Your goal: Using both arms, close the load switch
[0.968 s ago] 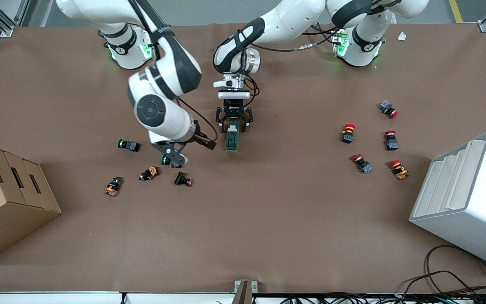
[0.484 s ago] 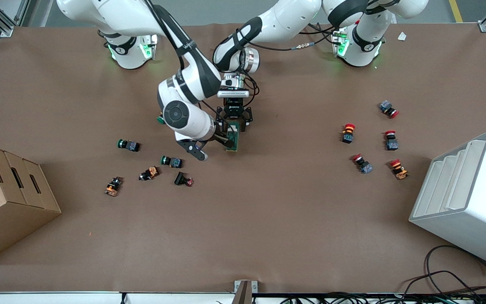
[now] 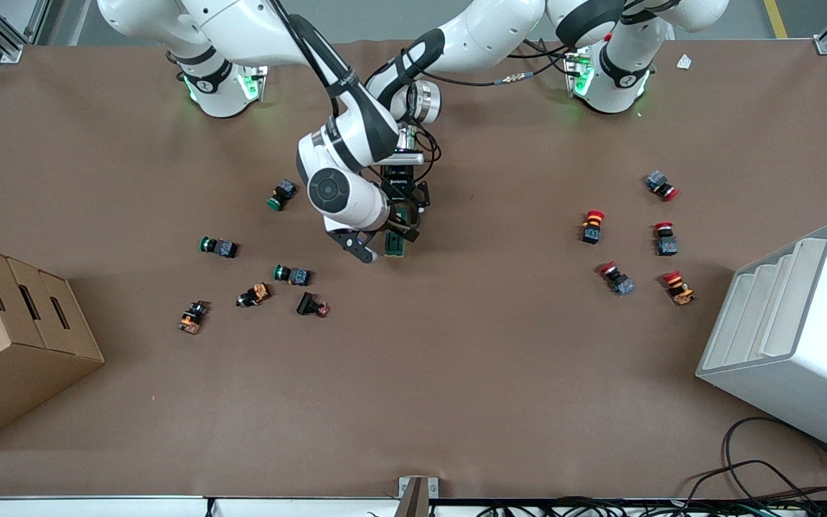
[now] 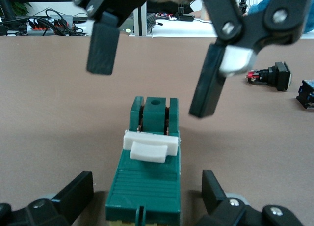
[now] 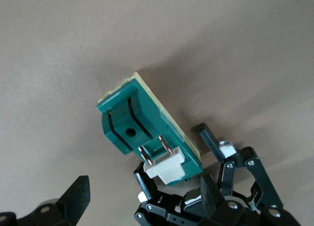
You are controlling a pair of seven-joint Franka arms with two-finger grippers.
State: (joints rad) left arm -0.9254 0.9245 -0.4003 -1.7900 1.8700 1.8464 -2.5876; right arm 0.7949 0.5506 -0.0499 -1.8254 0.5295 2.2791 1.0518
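The load switch [image 3: 395, 245], a dark green oblong block with a white lever [image 4: 149, 147], lies on the brown table near its middle. My left gripper [image 3: 400, 215] is open and low over the switch, one finger on each side of it with gaps showing; in the left wrist view [image 4: 147, 199] the switch [image 4: 147, 179] lies between its fingers. My right gripper [image 3: 379, 240] is open over the switch's other end, one finger on each side [image 4: 152, 69]. The right wrist view shows the switch [image 5: 130, 115], its lever [image 5: 166, 169] and my right gripper [image 5: 145, 191] open.
Green and orange push buttons [image 3: 281, 194] [image 3: 218, 247] [image 3: 291, 273] lie toward the right arm's end. Red-capped buttons [image 3: 591, 226] [image 3: 665, 239] lie toward the left arm's end. A cardboard box [image 3: 11, 337] and a white rack [image 3: 794, 337] stand at the table's ends.
My right arm has swung from the green push buttons over to the load switch and now holds its open gripper over it. The left gripper and the switch have stayed put.
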